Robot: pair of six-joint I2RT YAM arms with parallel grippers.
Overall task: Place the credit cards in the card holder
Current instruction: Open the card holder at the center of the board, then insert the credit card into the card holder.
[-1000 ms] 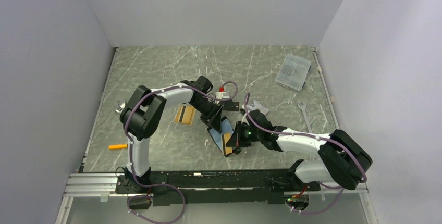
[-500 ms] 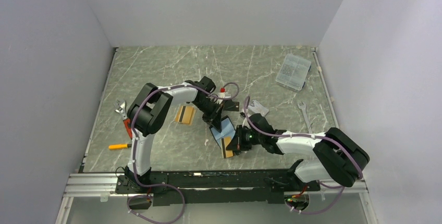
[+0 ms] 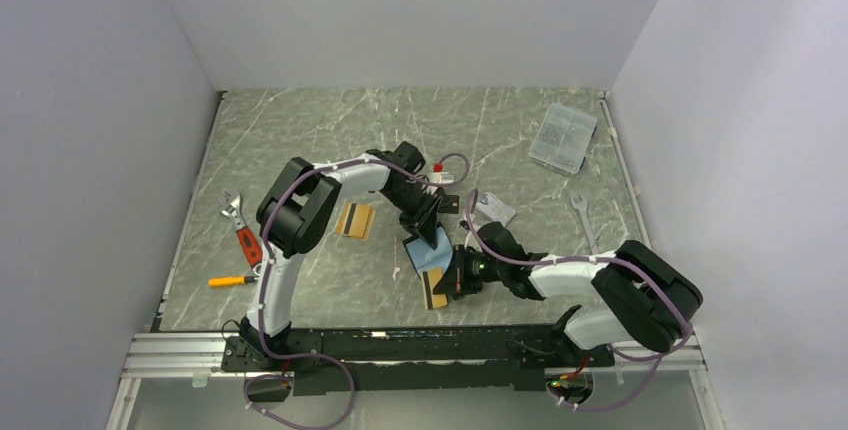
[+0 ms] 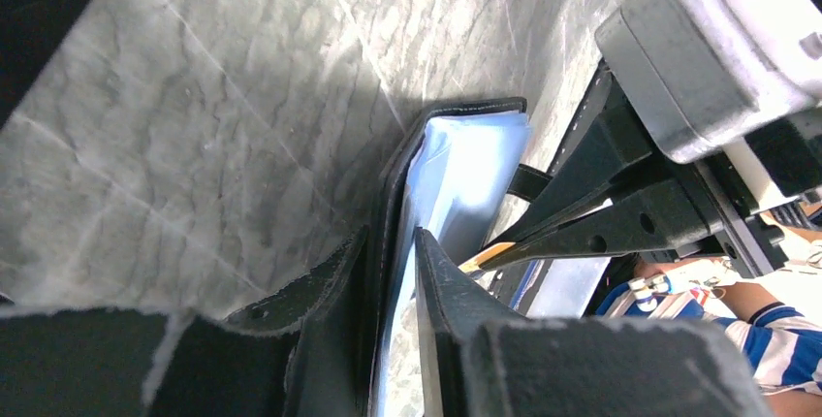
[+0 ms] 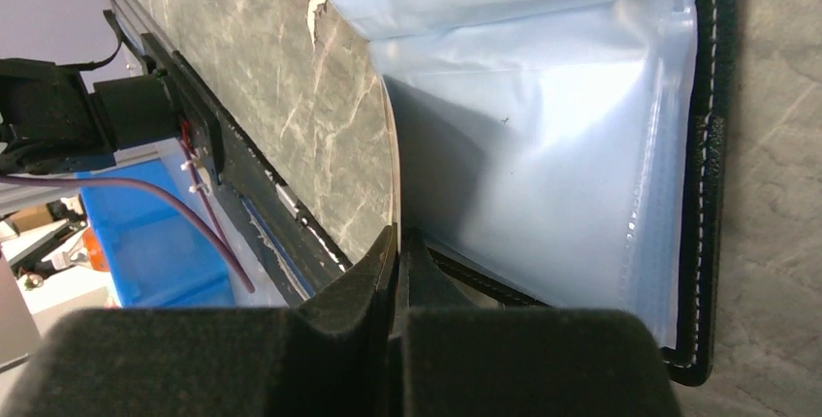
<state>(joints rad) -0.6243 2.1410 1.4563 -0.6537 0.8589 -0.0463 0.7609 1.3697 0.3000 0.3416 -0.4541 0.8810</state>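
The card holder (image 3: 433, 248), black leather with light blue lining, stands open on the table. My left gripper (image 3: 421, 222) is shut on one of its leaves, and the left wrist view shows the fingers (image 4: 334, 301) pinching the leather and lining (image 4: 456, 160). My right gripper (image 3: 452, 276) is shut on an orange-gold credit card (image 3: 433, 291), held edge-on (image 5: 394, 184) at the mouth of a blue pocket (image 5: 543, 136). That card's edge also shows in the left wrist view (image 4: 482, 260). Another orange-tan card (image 3: 354, 220) lies flat left of the holder. A black card lies just behind the holder.
A clear plastic box (image 3: 562, 137) lies at the back right. A steel wrench (image 3: 583, 213) and a small white item (image 3: 495, 208) lie right of the holder. An adjustable wrench with a red handle (image 3: 240, 227) and an orange tool (image 3: 226, 281) lie at the left.
My left arm has swung right, carrying the card holder slightly right and uncovering the adjustable wrench. My right gripper has moved the card slightly toward the front.
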